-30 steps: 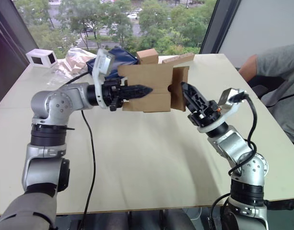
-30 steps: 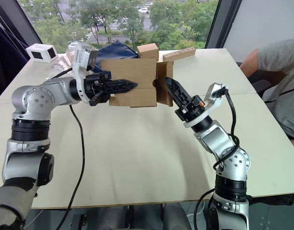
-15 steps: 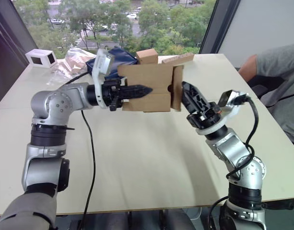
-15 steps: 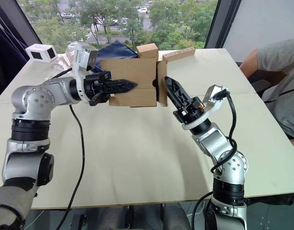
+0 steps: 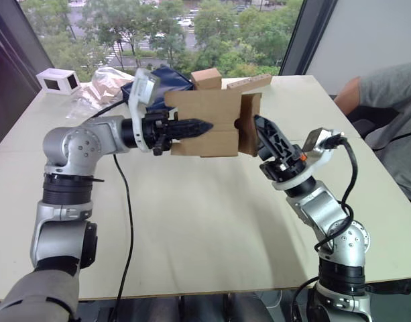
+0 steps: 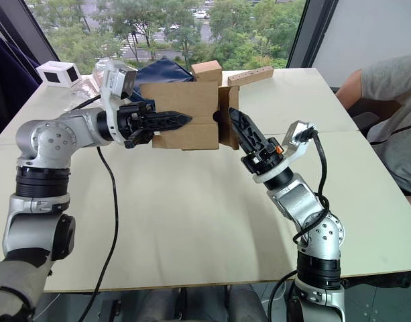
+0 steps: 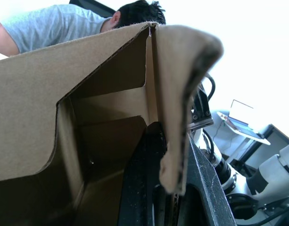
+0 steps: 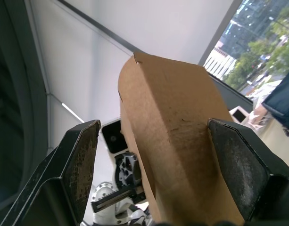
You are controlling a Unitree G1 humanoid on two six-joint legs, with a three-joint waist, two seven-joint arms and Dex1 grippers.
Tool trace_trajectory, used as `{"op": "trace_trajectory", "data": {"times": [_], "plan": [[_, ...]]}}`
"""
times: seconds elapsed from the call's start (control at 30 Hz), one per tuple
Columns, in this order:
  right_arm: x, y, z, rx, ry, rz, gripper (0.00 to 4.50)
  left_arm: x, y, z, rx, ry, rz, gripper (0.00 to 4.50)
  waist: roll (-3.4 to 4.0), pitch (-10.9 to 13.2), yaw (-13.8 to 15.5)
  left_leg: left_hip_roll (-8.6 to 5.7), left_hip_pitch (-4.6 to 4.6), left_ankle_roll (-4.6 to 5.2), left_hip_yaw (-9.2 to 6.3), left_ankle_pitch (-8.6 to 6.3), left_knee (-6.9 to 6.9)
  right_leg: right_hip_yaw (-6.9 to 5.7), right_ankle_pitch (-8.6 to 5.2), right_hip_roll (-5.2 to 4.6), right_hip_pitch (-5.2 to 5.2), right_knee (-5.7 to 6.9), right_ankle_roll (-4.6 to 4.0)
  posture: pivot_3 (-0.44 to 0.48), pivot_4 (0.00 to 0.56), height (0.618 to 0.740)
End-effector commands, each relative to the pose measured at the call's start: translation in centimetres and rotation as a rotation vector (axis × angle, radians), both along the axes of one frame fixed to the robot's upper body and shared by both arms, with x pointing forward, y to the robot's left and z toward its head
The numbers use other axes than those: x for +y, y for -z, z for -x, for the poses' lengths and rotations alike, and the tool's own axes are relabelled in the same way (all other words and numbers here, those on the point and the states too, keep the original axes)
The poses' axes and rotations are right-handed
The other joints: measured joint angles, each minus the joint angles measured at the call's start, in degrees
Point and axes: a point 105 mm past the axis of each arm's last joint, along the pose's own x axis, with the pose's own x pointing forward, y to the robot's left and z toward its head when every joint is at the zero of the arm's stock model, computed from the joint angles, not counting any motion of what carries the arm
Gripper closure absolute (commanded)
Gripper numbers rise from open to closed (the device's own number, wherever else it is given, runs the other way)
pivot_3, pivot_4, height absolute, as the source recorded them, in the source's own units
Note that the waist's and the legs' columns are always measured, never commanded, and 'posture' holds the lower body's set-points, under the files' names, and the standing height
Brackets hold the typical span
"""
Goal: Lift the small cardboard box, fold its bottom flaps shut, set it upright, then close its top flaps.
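The small cardboard box [image 5: 208, 121] hangs on its side above the table. My left gripper [image 5: 204, 125] is shut on its front wall, with one black finger [image 7: 144, 179] inside the box and the other outside. At the box's right end a flap [image 5: 249, 124] stands partly folded. My right gripper [image 5: 262, 129] is open and pressed up against that flap. In the right wrist view the flap [image 8: 177, 141] rises between the two spread fingers [image 8: 80, 155].
On the far side of the table [image 5: 192, 221] lie a cube-shaped brown box [image 5: 206, 78], a long tan bar [image 5: 249, 82], a dark blue bag [image 5: 166, 79], a clear plastic bag [image 5: 101, 84] and a small white box [image 5: 58, 80]. A person [image 5: 386, 100] sits at the right edge.
My right gripper has moved a little left and closer to the box's right end flap. The flap folded narrower, then swung slightly back out. My left gripper and the box have stayed still.
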Motion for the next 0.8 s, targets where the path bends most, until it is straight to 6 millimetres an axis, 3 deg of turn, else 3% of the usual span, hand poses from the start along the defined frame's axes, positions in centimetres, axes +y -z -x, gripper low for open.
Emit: {"op": "trace_trajectory", "data": {"times": [0.03, 0.07, 0.17, 0.23, 0.8], "plan": [[0.24, -1.03, 0.26, -0.041, -0.005, -0.015, 0.7, 0.28, -1.48, 0.45, -0.053, 0.011, 0.031, 4.5, 0.0, 0.0, 0.0, 0.0, 0.0, 0.0, 0.0, 0.0, 0.0, 0.0, 0.0, 0.0, 0.0, 0.0, 0.0, 0.0, 0.15, 0.74], [0.25, -1.06, 0.24, -0.041, -0.004, -0.018, 0.7, 0.28, -1.49, 0.45, -0.053, 0.011, 0.031, 4.5, 0.0, 0.0, 0.0, 0.0, 0.0, 0.0, 0.0, 0.0, 0.0, 0.0, 0.0, 0.0, 0.0, 0.0, 0.0, 0.0, 0.15, 0.74], [0.21, -1.29, 0.4, -0.045, -0.016, -0.048, 1.34, 0.29, -1.48, 0.49, -0.053, 0.012, 0.031, 4.5, 0.0, 0.0, 0.0, 0.0, 0.0, 0.0, 0.0, 0.0, 0.0, 0.0, 0.0, 0.0, 0.0, 0.0, 0.0, 0.0, 0.15, 0.74], [0.25, -1.28, 0.45, -0.046, -0.018, -0.049, 2.03, 0.29, -1.48, 0.48, -0.053, 0.011, 0.031, 4.5, 0.0, 0.0, 0.0, 0.0, 0.0, 0.0, 0.0, 0.0, 0.0, 0.0, 0.0, 0.0, 0.0, 0.0, 0.0, 0.0, 0.15, 0.74], [0.7, -0.82, -0.4, -0.031, 0.031, -0.016, 2.03, 0.33, -1.57, 0.59, -0.052, 0.013, 0.035, 4.5, 0.0, 0.0, 0.0, 0.0, 0.0, 0.0, 0.0, 0.0, 0.0, 0.0, 0.0, 0.0, 0.0, 0.0, 0.0, 0.0, 0.15, 0.74]]}}
